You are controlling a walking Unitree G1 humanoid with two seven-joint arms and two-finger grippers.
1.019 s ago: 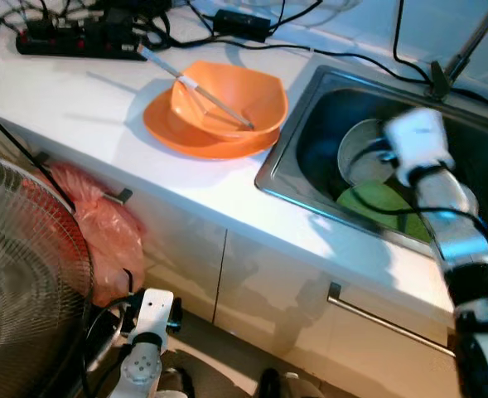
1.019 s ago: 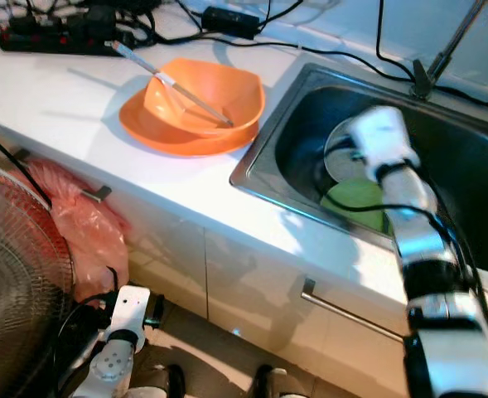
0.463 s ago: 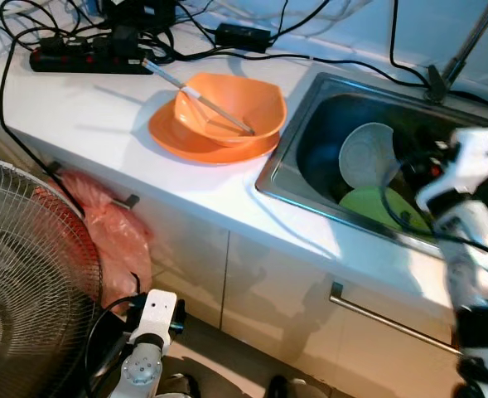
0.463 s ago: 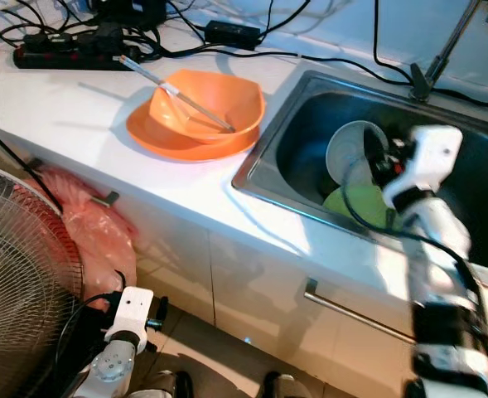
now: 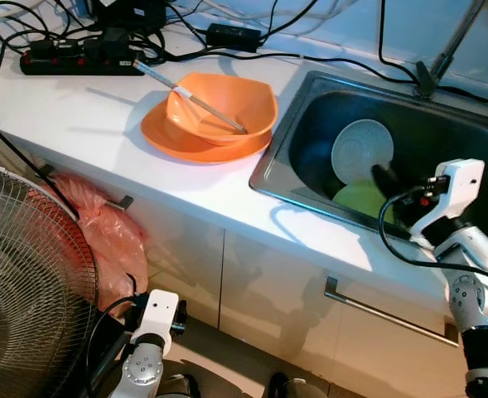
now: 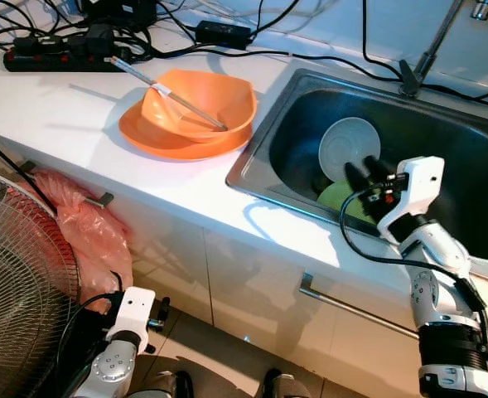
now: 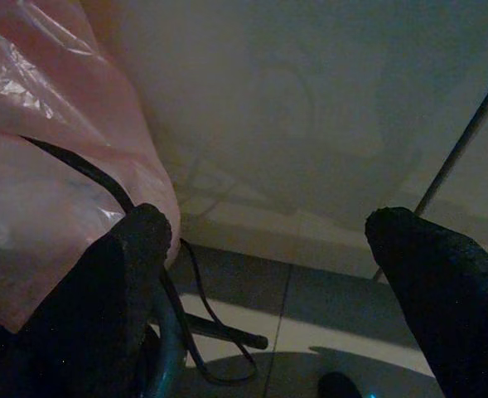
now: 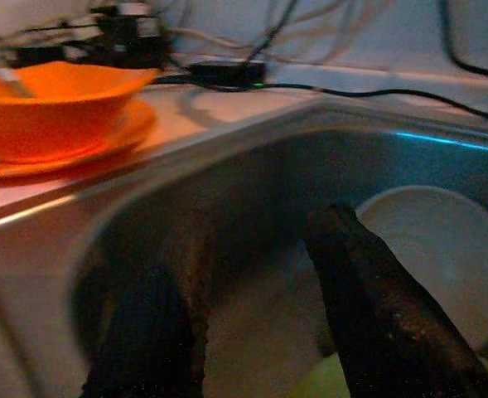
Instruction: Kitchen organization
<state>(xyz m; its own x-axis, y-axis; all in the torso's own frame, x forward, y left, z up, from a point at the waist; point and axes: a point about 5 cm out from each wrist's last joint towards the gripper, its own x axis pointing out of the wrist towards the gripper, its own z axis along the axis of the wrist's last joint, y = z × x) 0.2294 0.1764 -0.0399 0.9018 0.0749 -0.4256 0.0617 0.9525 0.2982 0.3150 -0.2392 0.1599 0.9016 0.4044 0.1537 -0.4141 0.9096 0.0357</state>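
Observation:
An orange bowl (image 5: 223, 108) with a long utensil (image 5: 190, 89) in it sits on an orange plate (image 5: 186, 139) on the white counter (image 5: 78, 116). To the right, the steel sink (image 5: 281, 157) holds a white dish (image 5: 362, 149) leaning against a green plate (image 5: 361, 199). My right gripper (image 6: 361, 172) is open and empty. It hangs inside the sink just above the green plate and points toward the white dish (image 8: 442, 240). My left gripper (image 7: 268, 220) hangs idle and open, low by the cabinet front.
A black power strip (image 5: 78, 60) and tangled cables lie along the counter's back. The faucet stem (image 5: 442, 54) rises behind the sink. A fan (image 5: 20, 282) and a pink plastic bag (image 5: 103, 240) stand on the left below the counter. A drawer handle (image 5: 384, 311) sticks out under the sink.
My right arm has drawn back from over the white dish toward the sink's front edge and dropped lower. Its fingers now point into the sink. The camera has shifted slightly.

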